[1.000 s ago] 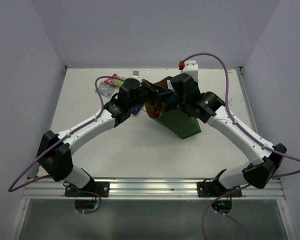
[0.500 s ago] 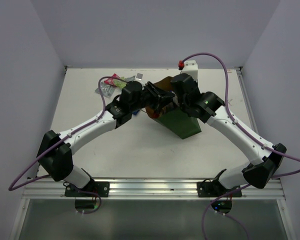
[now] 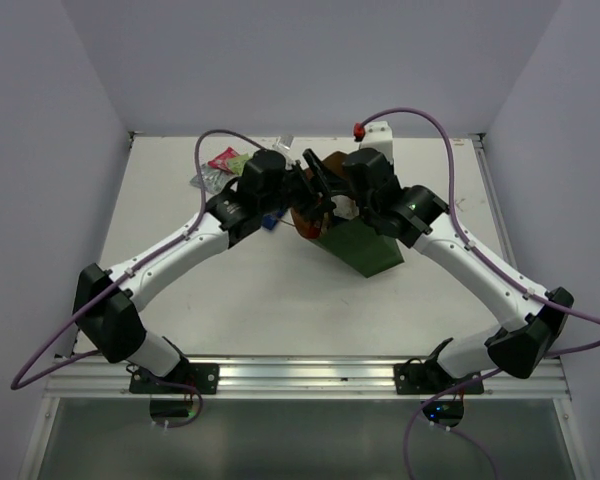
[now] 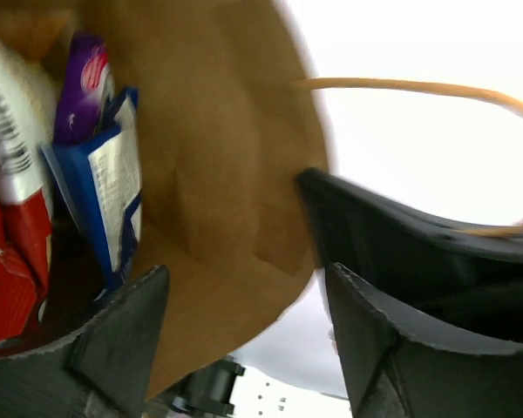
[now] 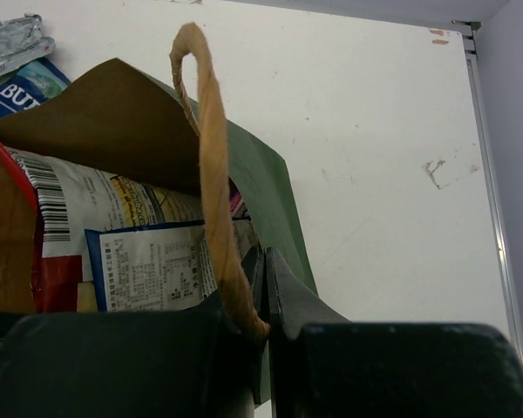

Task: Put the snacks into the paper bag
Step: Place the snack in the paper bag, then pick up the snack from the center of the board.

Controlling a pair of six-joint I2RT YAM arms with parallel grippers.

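Observation:
The paper bag (image 3: 368, 247), dark green with a brown inside, leans on the table at the middle. My right gripper (image 5: 266, 296) is shut on its green rim beside a tan handle (image 5: 211, 165). Inside lie a white-red-yellow chip bag (image 5: 78, 209), a blue-white packet (image 4: 113, 187) and a purple packet (image 4: 87, 74). My left gripper (image 4: 244, 340) stands open at the bag's mouth with nothing between its fingers (image 4: 122, 340). More snacks lie on the table at the back left: pink (image 3: 223, 157), green (image 3: 240, 163) and silver (image 3: 208, 180).
A blue packet (image 5: 22, 87) and a silver one (image 5: 13, 39) lie just beyond the bag's mouth. A white part with a red knob (image 3: 375, 130) belongs to my right arm. Purple cables loop above both arms.
My left gripper has gone from shut to open at the bag's mouth and drawn slightly back. The right gripper and the bag have stayed put.

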